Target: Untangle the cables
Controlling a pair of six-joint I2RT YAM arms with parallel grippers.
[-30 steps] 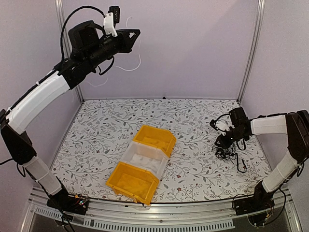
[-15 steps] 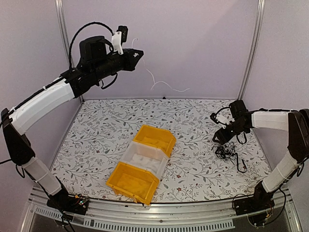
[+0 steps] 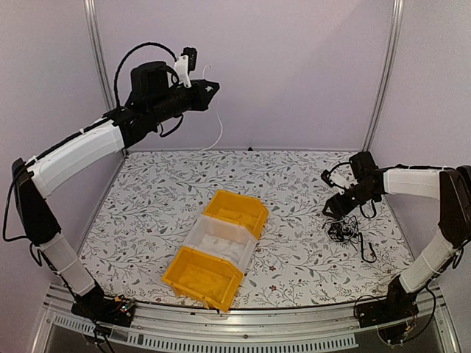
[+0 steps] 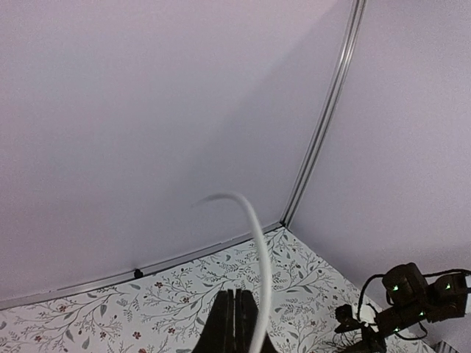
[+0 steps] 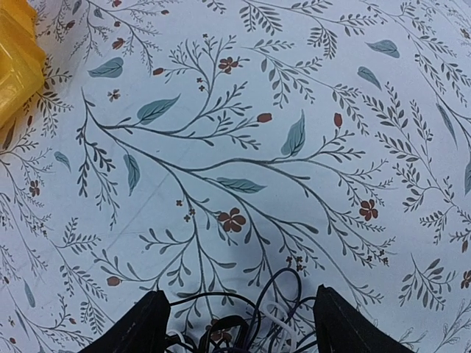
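Observation:
My left gripper [image 3: 211,89] is raised high near the back wall and shut on a pale white cable [image 3: 219,126], which hangs free below it. In the left wrist view the fingers [image 4: 234,323] are pressed together and the white cable [image 4: 257,250] arcs up past them. A bunch of mostly black cables [image 3: 346,231] lies on the table at the right. My right gripper [image 3: 336,209] is open, low at the bunch's far-left edge. In the right wrist view the jaws [image 5: 241,296] stand wide apart with black and white cable loops [image 5: 221,329] lying between them.
Three bins stand in a diagonal row mid-table: a yellow bin [image 3: 237,209], a clear bin [image 3: 221,239] and a yellow bin [image 3: 202,273]. A yellow bin corner [image 5: 15,59] shows in the right wrist view. The floral table cover [image 3: 162,198] meets the walls at the back and sides.
The left gripper shifted slightly right and the white cable, flung out to the right half a second ago, now hangs down in a curve, its lower end to the left. The right gripper lifted slightly off the black bunch, then held still.

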